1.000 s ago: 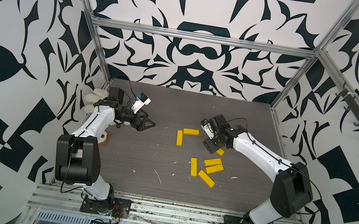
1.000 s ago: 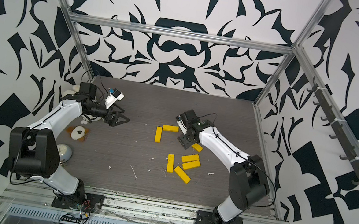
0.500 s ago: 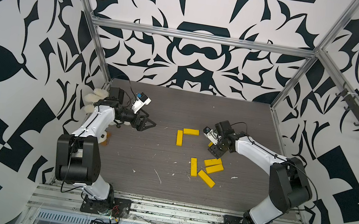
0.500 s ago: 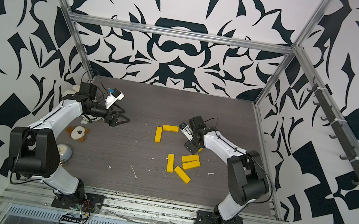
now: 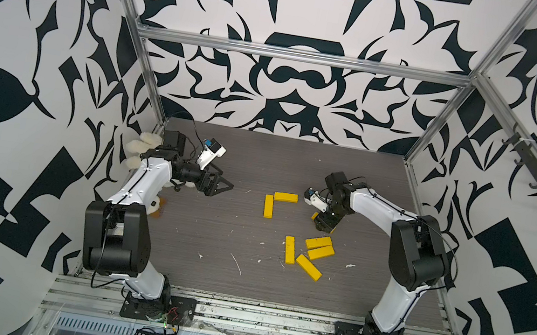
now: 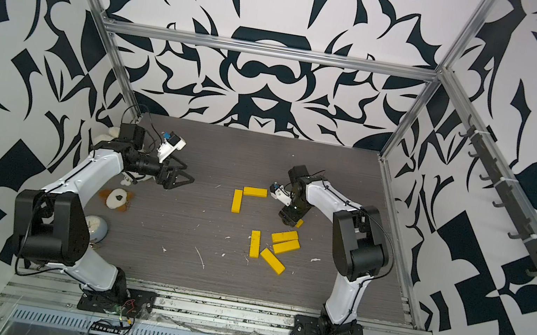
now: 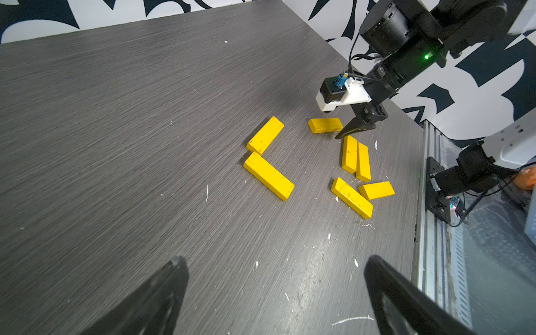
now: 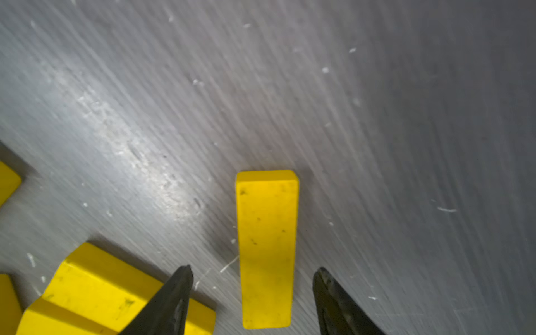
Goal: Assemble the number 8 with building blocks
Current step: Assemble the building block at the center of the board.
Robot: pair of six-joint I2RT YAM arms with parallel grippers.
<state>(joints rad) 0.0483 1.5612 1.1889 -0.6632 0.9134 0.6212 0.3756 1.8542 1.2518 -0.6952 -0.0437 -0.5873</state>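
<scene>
Two yellow building blocks form a corner at mid table: one crosswise (image 5: 286, 197), one upright (image 5: 268, 206). Several more lie loose nearer the front (image 5: 308, 267), seen in both top views (image 6: 285, 241). My right gripper (image 5: 324, 224) points down over a single block (image 8: 266, 246). In the right wrist view its open fingers (image 8: 253, 268) straddle that block's near end with a gap on each side. My left gripper (image 5: 225, 187) hovers open at the left, nothing between its fingers (image 7: 277, 257). No number 8 is formed.
A white plush toy (image 5: 139, 150) sits by the left wall behind my left arm. A brown and white toy (image 6: 117, 199) and a pale dome (image 6: 96, 226) lie near the left arm's base. Metal frame posts bound the table.
My right gripper has moved toward the front and come down over the single block, its jaws narrowing somewhat. The left arm has stayed still.
</scene>
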